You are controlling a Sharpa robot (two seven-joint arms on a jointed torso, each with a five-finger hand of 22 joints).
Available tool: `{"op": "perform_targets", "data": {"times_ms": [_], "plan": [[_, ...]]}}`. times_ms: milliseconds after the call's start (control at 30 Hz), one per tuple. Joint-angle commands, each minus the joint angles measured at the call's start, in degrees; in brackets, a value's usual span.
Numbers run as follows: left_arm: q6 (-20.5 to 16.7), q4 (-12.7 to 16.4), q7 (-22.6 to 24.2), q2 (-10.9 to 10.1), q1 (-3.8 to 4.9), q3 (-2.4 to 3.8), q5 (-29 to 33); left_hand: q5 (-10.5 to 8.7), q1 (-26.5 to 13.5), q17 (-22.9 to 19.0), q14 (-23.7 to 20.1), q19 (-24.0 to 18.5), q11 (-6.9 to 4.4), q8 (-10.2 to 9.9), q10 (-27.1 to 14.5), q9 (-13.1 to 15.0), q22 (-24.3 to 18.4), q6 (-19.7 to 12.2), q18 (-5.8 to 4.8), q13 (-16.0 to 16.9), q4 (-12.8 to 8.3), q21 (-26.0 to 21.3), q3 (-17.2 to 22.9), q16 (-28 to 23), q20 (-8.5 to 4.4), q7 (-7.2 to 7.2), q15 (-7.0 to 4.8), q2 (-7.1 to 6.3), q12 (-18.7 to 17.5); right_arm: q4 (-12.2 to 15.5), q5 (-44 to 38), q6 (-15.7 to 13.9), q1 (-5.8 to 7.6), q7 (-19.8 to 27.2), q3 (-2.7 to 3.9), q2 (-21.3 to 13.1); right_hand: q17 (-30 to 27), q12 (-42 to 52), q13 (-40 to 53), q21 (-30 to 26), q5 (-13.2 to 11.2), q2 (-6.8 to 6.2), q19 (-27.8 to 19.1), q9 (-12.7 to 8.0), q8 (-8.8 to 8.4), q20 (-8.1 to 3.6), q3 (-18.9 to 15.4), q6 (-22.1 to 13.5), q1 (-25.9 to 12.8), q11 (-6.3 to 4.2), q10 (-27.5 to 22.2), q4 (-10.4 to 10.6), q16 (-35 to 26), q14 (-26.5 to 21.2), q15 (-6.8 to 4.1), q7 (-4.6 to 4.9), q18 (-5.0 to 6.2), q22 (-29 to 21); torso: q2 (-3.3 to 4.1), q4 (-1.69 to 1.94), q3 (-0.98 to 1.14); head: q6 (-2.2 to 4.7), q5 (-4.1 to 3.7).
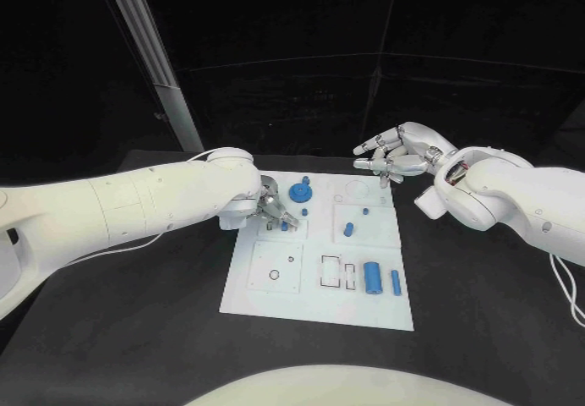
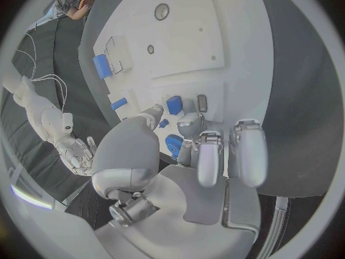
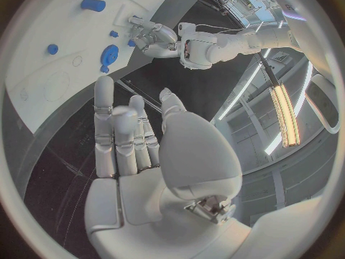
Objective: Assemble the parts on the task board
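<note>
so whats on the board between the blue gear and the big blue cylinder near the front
In the head view, a small blue peg stands on the task board between the blue gear and the big blue cylinder.

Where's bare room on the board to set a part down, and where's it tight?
Free: the task board's near edge strip, below the blue cylinders. Crowded: the far left, where the left hand sits by the blue gear. The right hand hovers past the far edge.
</note>
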Motion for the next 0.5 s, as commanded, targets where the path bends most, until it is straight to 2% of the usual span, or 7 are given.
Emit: {"op": "perform_targets", "data": {"times_ms": [33, 133, 200, 267, 300, 367, 500], "plan": [[-1.2, 0.4, 0.0, -0.6, 0.06, 0.04, -0.3, -0.22, -0.1, 15.1, 6.1, 1.1, -0.20, 0.3, 0.3, 0.1, 1.4, 0.3, -1.00, -0.1, 0.8, 0.4, -2.2, 0.2, -0.49, -0.06, -0.30, -0.06, 0.3, -0.1, -0.1, 0.3, 0.13, 0.3, 0.05, 0.1, -0.1, 0.0, -0.1, -0.2, -0.4, 0.18, 0.2, 0.1, 0.34, 0.01, -0.3, -0.4, -0.4, -0.02, -0.3, 0.0, -0.4, 0.1, 0.10, 0.02, 0.31, -0.1, -0.04, 0.06, 0.02, 0.14, 0.08], [-1.9, 0.9, 0.4, -1.2, 0.17, 0.16, -0.3, -0.29, 0.1, 15.1, 6.1, 1.1, -0.23, 0.4, 0.3, 0.2, 1.5, 0.3, -1.00, -0.1, 1.1, 0.4, -4.7, 0.2, -0.53, -0.07, -0.30, 0.32, 0.4, -0.2, -0.1, 0.4, 0.13, 0.3, 0.05, 0.1, -0.1, 0.0, -0.1, -0.2, -0.4, 0.18, 0.2, 0.1, 0.34, 0.01, -0.3, -0.4, -0.4, -0.02, -0.3, 0.0, -0.4, 0.1, 0.10, 0.02, 0.31, -0.1, 0.00, 0.03, -0.02, 0.29, 0.13], [-2.3, 1.5, 0.8, -1.8, 0.34, 0.52, -0.3, -0.37, 0.0, 15.1, 6.1, 1.1, -0.22, 0.4, 0.3, 0.2, 1.5, 0.3, -0.98, -0.1, 1.2, 0.4, -6.1, 0.2, -0.59, -0.12, -0.28, 0.45, 0.4, -0.2, -0.1, 0.4, 0.13, 0.4, 0.05, 0.2, -0.1, 0.0, -0.1, -0.2, -0.4, 0.18, 0.2, 0.1, 0.34, 0.01, -0.3, -0.4, -0.4, -0.02, -0.3, 0.0, -0.4, 0.1, 0.10, 0.02, 0.31, -0.1, 0.01, 0.01, -0.02, 0.33, 0.15], [-2.4, 1.9, 1.1, -2.3, 0.50, 1.59, -0.3, -0.37, 0.1, 15.1, 6.1, 1.0, -0.20, 0.3, 0.2, 0.3, 1.3, 0.1, -0.93, -0.3, 1.2, 0.2, -7.6, 0.2, -0.61, -0.09, -0.29, 0.85, 0.3, -0.3, -0.1, 0.4, 0.13, 0.4, 0.05, 0.2, -0.1, 0.0, -0.1, -0.2, -0.4, 0.18, 0.2, 0.1, 0.34, 0.01, -0.3, -0.4, -0.4, -0.02, -0.3, 0.0, -0.4, 0.1, 0.10, 0.02, 0.31, -0.1, 0.00, 0.00, -0.02, 0.35, 0.14], [-2.3, 2.2, 1.5, -2.6, 0.65, 2.54, -0.3, -0.37, 0.7, 15.1, 6.1, 0.9, -0.13, 0.2, -0.1, 0.2, 1.0, -0.3, -0.87, -0.7, 1.2, -0.1, -8.7, 0.2, -0.59, 0.02, -0.24, 1.33, 0.0, -0.4, -0.1, 0.4, 0.12, 0.4, 0.05, 0.2, -0.1, 0.0, -0.1, -0.2, -0.4, 0.18, 0.2, 0.1, 0.34, 0.01, -0.3, -0.4, -0.4, -0.02, -0.3, 0.0, -0.4, 0.1, 0.10, 0.02, 0.31, -0.1, 0.00, -0.03, -0.01, 0.36, 0.13], [-1.9, 2.4, 1.9, -3.0, 0.99, 3.52, -0.3, -0.37, 1.5, 15.1, 6.1, 0.7, 0.00, -0.2, -0.5, 0.1, 0.4, -0.9, -0.75, -1.2, 1.1, -0.5, -9.5, 0.2, -0.53, 0.23, -0.13, 1.75, -0.4, -0.5, -0.1, 0.5, 0.12, 0.4, 0.05, 0.2, -0.1, 0.0, -0.1, -0.3, -0.4, 0.19, 0.2, 0.1, 0.34, 0.02, -0.4, -0.5, -0.4, -0.01, -0.3, 0.0, -0.4, 0.1, 0.11, 0.03, 0.31, -0.1, 0.01, -0.06, -0.01, 0.46, 0.11], [0.4, 1.9, 2.4, -3.7, 2.22, 4.82, -0.3, -0.32, 3.6, 15.1, 6.1, -0.1, 0.79, -2.2, -1.7, -0.9, -1.5, -3.3, -0.37, -2.7, 0.9, -1.9, -10.9, 0.2, -0.14, 1.16, 0.42, 2.62, -1.5, -0.7, -0.1, 0.5, 0.12, 0.4, 0.04, 0.2, -0.1, 0.0, -0.1, -0.3, -0.5, 0.19, 0.2, 0.1, 0.34, 0.03, -0.4, -0.5, -0.4, 0.00, -0.4, 0.1, -0.3, 0.1, 0.11, 0.04, 0.31, -0.1, 0.00, -0.02, 0.04, 0.53, 0.09]]}}
